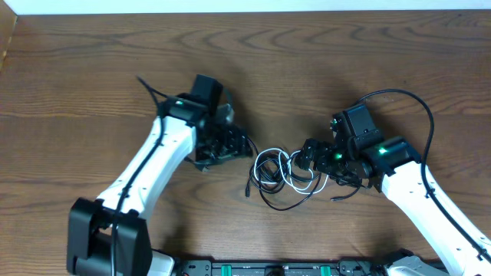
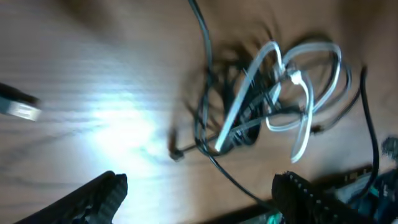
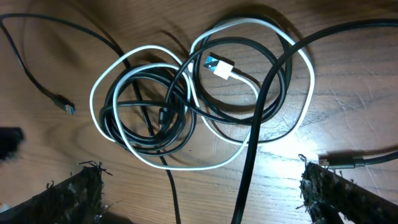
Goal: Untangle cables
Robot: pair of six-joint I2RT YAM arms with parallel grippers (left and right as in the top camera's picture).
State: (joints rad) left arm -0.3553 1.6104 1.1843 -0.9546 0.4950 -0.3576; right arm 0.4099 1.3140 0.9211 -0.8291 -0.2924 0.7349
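The cables [image 1: 280, 172] lie in one tangled heap on the wooden table [image 1: 92, 61], between my two grippers. Black loops are wound through a white cable [image 1: 295, 182]. My left gripper [image 1: 244, 146] stands open just left of the heap. In the left wrist view it [image 2: 202, 196] has one thin black strand [image 2: 243, 189] running near its right finger [image 2: 305, 199], untouched. My right gripper [image 1: 305, 157] is open over the heap's right side. In the right wrist view it [image 3: 208, 193] straddles two black strands [image 3: 256, 124] below the white cable [image 3: 180, 167], gripping neither.
A white plug with a blue tip [image 3: 219, 65] sits inside the loops. A loose black plug [image 3: 65, 106] lies to the left and another plug end [image 3: 339, 162] by my right finger. A silver plug [image 2: 18, 107] lies apart on the wood.
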